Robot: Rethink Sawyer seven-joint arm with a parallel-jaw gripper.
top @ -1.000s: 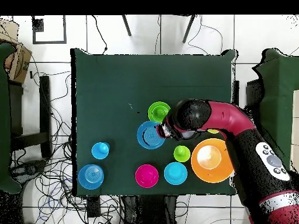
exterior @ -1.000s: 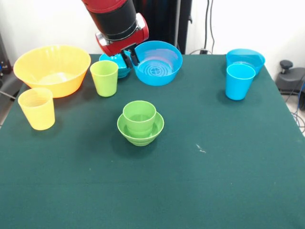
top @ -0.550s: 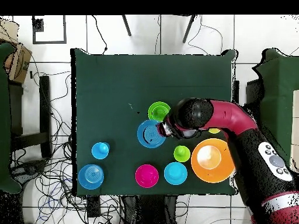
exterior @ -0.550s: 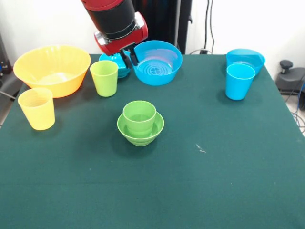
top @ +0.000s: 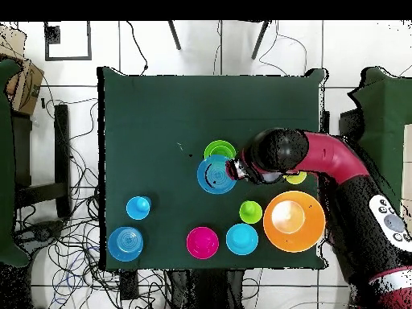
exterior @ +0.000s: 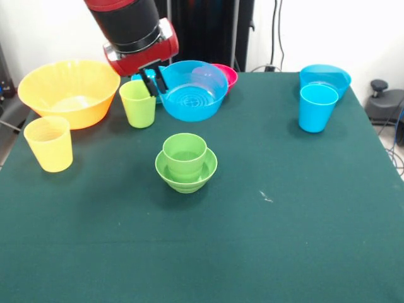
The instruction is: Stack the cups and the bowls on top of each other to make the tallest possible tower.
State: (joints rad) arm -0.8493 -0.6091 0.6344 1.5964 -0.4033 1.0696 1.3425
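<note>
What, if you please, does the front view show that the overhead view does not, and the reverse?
Only the front view shows the pale yellow plastic cup whole and from the side; overhead the red arm hides most of it. It also shows the green stepped cup seated in the small green bowl.

Only the overhead view shows the small blue bowl whole, and all four table edges.

Both show the pincer at the rim of the wide blue plastic bowl, the large yellow-orange bowl and the red bowl.
</note>
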